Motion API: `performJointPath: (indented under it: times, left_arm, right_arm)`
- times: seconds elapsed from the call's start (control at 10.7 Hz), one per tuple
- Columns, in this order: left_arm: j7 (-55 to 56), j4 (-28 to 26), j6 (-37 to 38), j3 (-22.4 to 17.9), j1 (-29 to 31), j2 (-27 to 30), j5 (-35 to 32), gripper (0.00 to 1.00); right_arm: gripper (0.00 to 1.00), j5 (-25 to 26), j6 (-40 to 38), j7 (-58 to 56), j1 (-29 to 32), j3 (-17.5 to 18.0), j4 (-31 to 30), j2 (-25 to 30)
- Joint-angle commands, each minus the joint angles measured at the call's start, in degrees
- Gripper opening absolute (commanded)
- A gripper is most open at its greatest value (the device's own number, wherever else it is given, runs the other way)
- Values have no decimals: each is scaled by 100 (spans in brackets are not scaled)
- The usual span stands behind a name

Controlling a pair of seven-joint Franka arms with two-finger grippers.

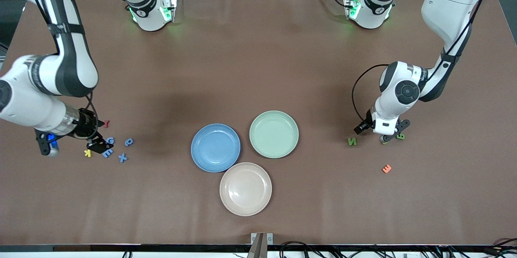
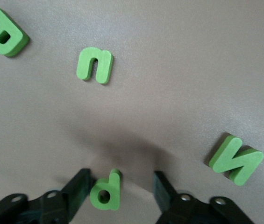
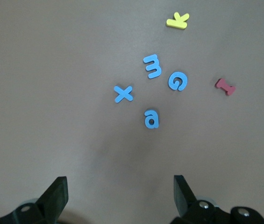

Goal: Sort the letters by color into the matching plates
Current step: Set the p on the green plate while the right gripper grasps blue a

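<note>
Four green letters lie near the left arm's end of the table. In the left wrist view the P (image 2: 106, 192) lies on the table between the fingers of my open left gripper (image 2: 122, 179), close to one finger; the U (image 2: 94, 65), B (image 2: 3, 30) and N (image 2: 237, 159) lie around it. My left gripper (image 1: 393, 133) is low over them, between the N (image 1: 352, 141) and the B (image 1: 400, 136); the P and U are hidden there. Blue G (image 1: 110, 141), A (image 1: 128, 141), E (image 1: 107, 153) and X (image 1: 122, 157) lie near the right arm's end. My right gripper (image 1: 98, 145) (image 3: 120, 196) is open and empty above them. The blue plate (image 1: 215, 147) and the green plate (image 1: 274, 134) are empty.
A beige-pink plate (image 1: 245, 188) lies nearer to the front camera than the other two, touching the blue one. A yellow K (image 1: 87, 153) and a red I (image 1: 106, 123) lie among the blue letters. An orange E (image 1: 387, 168) lies nearer to the camera than the green letters.
</note>
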State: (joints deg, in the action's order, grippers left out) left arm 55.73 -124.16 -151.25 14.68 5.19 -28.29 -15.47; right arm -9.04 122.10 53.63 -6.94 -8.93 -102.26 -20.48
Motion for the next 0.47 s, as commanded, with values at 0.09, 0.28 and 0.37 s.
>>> performJointPath:
  times: [0.09,0.28,0.37]
  left_arm:
    - [166,-222,-27,0,17,104,-202,0]
    - [166,-240,-27,0,8,139,-202,0]
    - [175,-205,-27,26,8,166,-202,0]
  right_arm:
    - [100,-115,289,-761,149,58,-154,-491]
    - [100,-124,454,-1352,272,58,-215,-650]
    - [100,-124,534,-1677,281,58,-259,-711]
